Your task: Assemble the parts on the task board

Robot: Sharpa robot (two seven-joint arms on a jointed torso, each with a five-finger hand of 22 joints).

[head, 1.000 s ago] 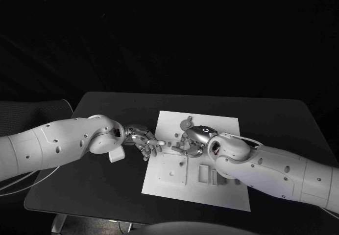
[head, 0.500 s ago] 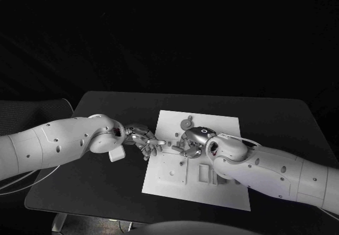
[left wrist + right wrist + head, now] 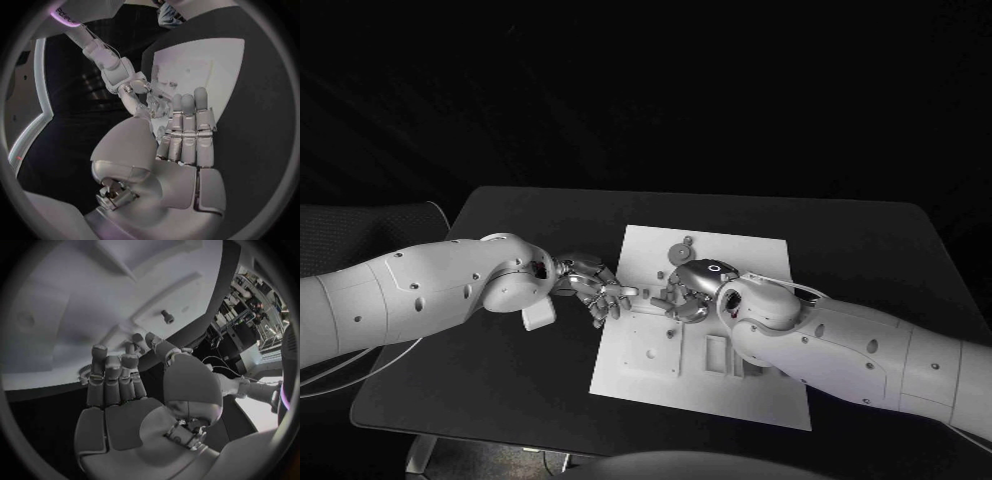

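Both hands at the task board [image 3: 733, 260].
My left hand [image 3: 596, 290] fingers straight, together, empty; right hand [image 3: 687, 293] fingers curled, hold unclear.

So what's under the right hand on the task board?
The right hand hovers over the task board middle. A gear-like part peeks past its fingertips; whatever lies directly beneath is covered.

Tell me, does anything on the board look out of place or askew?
Nothing stands out. The board lies flat on the table, turned slightly against the table's edges. The left hand is at its left edge and the right hand is over its middle. What their fingers touch there is too small to tell.
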